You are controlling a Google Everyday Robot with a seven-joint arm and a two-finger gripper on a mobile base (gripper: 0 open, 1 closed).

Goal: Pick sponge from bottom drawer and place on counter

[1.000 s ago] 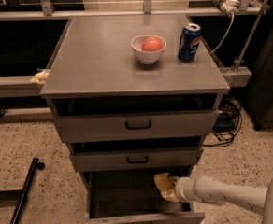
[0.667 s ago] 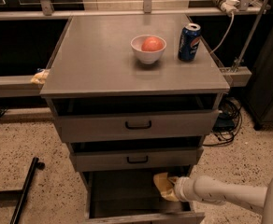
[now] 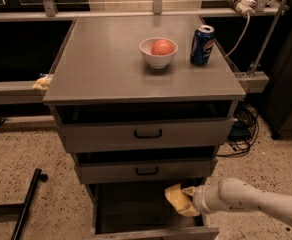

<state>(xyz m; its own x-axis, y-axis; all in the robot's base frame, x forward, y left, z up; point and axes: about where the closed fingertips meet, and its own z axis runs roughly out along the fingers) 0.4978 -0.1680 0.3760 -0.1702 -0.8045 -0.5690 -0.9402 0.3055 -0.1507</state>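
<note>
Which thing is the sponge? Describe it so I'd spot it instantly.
Find the grey cabinet, then its open bottom drawer. At its right side, held by the gripper, is a pale-yellow block: the sponge. The other yellowish wad lies outside, on the left ledge.

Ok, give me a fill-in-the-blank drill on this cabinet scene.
1. The claw holds the sponge, at the open ____ drawer.
2. The Pepsi can stands upright on the ____.
3. The white bowl beside the can holds one round ____.
Missing: bottom; counter; fruit.
</note>
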